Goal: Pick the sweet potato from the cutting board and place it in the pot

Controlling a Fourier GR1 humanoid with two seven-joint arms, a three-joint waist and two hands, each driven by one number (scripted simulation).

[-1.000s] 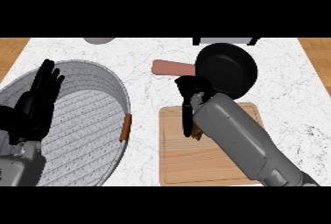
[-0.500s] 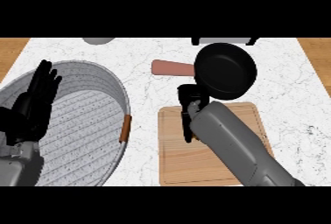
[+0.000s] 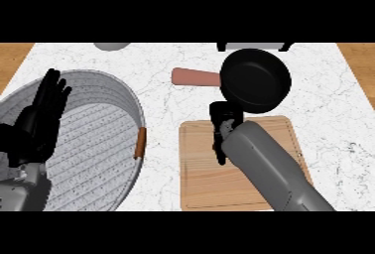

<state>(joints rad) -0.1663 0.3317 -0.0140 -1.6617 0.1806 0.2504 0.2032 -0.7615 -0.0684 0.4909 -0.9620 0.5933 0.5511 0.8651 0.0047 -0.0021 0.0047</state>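
My right hand (image 3: pixel 224 125) hangs over the far edge of the wooden cutting board (image 3: pixel 201 168), its fingers curled downward. The sweet potato shows nowhere on the board; the curled hand and forearm hide it. The pot (image 3: pixel 102 149) is a large grey ribbed vessel with an orange handle (image 3: pixel 139 143), standing left of the board. My left hand (image 3: pixel 40 121) rests open over the pot's left side, fingers pointing up.
A black frying pan (image 3: pixel 255 79) with a reddish handle (image 3: pixel 194 77) lies just beyond the board, close to my right hand. A grey object (image 3: pixel 112 46) and a dark item (image 3: pixel 253 46) sit at the counter's far edge. Wood floor shows at both sides.
My right hand has drawn slightly toward me over the board's far edge and the forearm looks larger. The left hand and the pot have not moved.
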